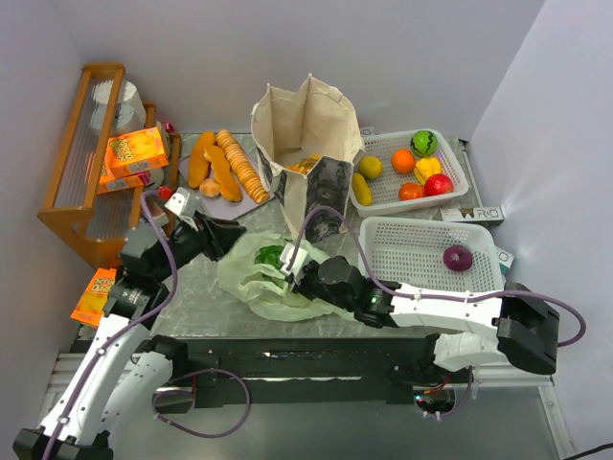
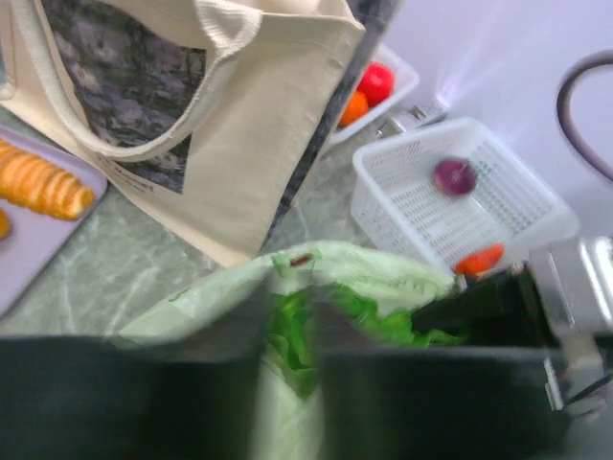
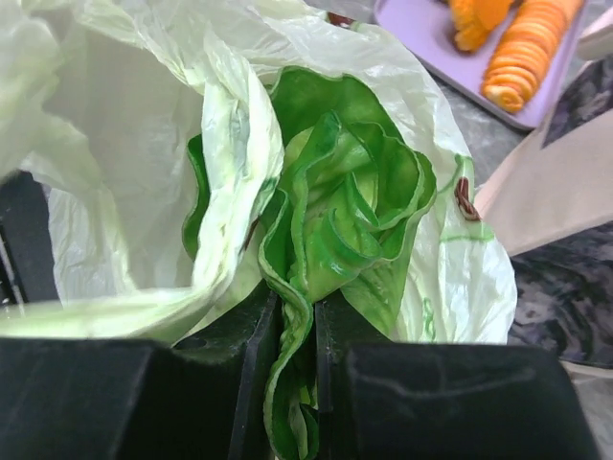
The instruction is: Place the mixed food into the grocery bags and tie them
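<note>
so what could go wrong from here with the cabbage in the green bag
The right gripper pinches just a leaf of the cabbage; it may slip, or drag the cabbage back out on withdrawal.
The plastic bag bunches against that gripper and could snag or tear.
The canvas tote stands close beside the bag; a tug might tip it.

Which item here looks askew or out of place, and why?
The pale-green plastic bag lies slumped and crumpled beside the upright canvas tote, the cabbage showing at its mouth, one leaf pinched in the right end effector.
</note>
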